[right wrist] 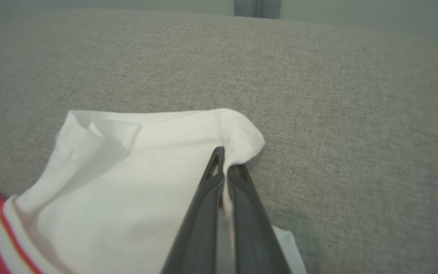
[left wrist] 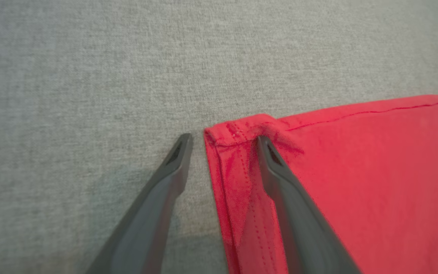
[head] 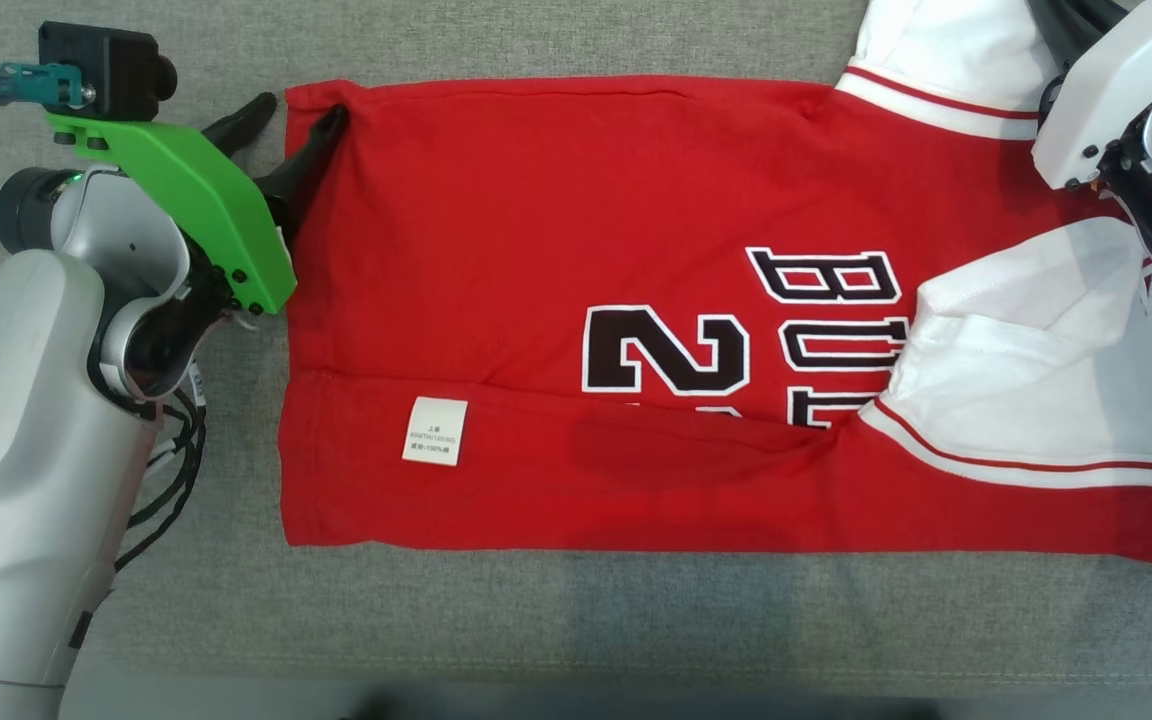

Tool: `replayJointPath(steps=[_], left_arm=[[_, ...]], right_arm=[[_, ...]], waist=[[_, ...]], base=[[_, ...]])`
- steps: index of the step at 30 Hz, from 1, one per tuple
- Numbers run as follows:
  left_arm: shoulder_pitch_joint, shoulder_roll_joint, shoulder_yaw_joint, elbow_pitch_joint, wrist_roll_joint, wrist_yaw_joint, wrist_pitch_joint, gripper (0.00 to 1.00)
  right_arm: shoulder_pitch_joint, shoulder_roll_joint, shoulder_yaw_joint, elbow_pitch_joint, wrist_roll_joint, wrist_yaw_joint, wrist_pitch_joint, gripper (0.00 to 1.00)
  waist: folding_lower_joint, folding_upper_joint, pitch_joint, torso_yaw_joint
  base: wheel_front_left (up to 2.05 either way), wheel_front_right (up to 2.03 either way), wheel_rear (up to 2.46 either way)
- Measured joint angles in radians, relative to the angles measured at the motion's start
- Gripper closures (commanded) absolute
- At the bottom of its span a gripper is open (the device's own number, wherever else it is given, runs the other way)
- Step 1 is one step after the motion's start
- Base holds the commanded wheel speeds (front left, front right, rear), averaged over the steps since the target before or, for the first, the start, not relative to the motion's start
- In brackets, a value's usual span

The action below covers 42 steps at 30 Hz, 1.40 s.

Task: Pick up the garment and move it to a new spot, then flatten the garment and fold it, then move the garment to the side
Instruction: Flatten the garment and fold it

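The garment [head: 536, 250] is a red jersey with white sleeves and black lettering, lying folded lengthwise and flat on the grey cloth surface. My left gripper [head: 298, 108] stands open at its far left corner. In the left wrist view, the left gripper [left wrist: 224, 139] straddles the hem: one finger presses on the red cloth [left wrist: 356, 171], the other rests on the bare surface. My right gripper [right wrist: 224, 160] is shut on the edge of a white sleeve [right wrist: 127, 171], which bunches around the tips. In the head view, the right fingers run partly out of the frame at the top right.
The grey cloth surface [head: 576, 620] runs all around the jersey, with its front edge near the bottom of the head view. A white care label [head: 434, 431] lies on the lower folded strip. Black cables [head: 171, 470] hang beside my left forearm.
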Motion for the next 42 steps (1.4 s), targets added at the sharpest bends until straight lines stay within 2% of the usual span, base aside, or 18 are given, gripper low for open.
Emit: replayJointPath(steps=[7, 15, 29, 34, 42], left_arm=[[0.0, -0.019, -0.021, 0.003, 0.0, -0.014, -0.002, 1.0], [0.003, -0.026, -0.025, 0.016, 0.0, -0.027, -0.053, 1.0], [0.176, -0.015, -0.008, -0.036, -0.026, -0.035, -0.182, 1.0], [0.218, 0.007, 0.014, -0.038, -0.027, -0.036, -0.222, 1.0], [0.232, 0.001, 0.015, -0.042, -0.036, -0.039, -0.247, 1.0]], right_arm=[[0.0, 0.008, 0.001, 0.008, 0.008, 0.007, -0.033, 1.0], [0.012, 0.009, -0.002, -0.024, 0.01, 0.02, -0.124, 1.0], [0.242, -0.002, -0.013, -0.086, 0.011, 0.024, -0.271, 1.0], [0.277, -0.004, -0.014, -0.1, 0.007, 0.024, -0.304, 1.0], [0.299, -0.017, -0.013, -0.113, -0.002, 0.023, -0.334, 1.0]], waist=[[0.0, 0.0, -0.008, -0.008], [0.0, 0.0, -0.039, -0.009], [-0.0001, 0.0, -0.137, -0.015], [-0.0001, 0.0, -0.177, -0.023], [-0.0001, 0.0001, -0.237, -0.035]], base=[[0.0, 0.0, 0.0], [0.0, 0.0, 0.0], [0.0, 0.0, 0.0], [0.0, 0.0, 0.0], [0.0, 0.0, 0.0]])
